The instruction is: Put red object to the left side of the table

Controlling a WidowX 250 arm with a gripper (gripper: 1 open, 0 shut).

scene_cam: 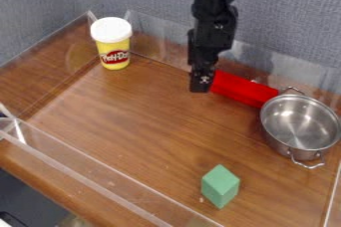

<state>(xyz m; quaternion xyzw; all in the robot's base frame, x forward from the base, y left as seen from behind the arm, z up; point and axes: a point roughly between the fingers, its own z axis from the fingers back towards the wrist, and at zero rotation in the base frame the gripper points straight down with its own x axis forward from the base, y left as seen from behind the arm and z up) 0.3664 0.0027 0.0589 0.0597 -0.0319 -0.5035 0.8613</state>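
Counting first, we find one red object [241, 87], one yellow tub [114, 44] with a white lid, one steel pot [300, 123], one green cube [220, 185] and one black arm ending in a single gripper [200, 80]. All of them sit on or above a brown wooden worktop [120, 121] ringed by low clear walls, with a grey panel behind.

We see the red object as a long, straight-edged piece, bright red all over, lying flat on its side. It runs from upper left to lower right, toward the far right part of the worktop. Its right end comes up against, or just beside, the rim of the steel pot; we cannot tell whether the two touch. Its left end lies just beside the gripper, partly behind it from this angle.

We see the arm pointing straight down, with the gripper low over the wood at the left end of the red object. Its jaws stand apart with nothing between them.

We find the yellow tub upright at the far left, well apart from the red object. We place the green cube near the front edge on the right side, alone, and the steel pot at the right, upright and open at the top.
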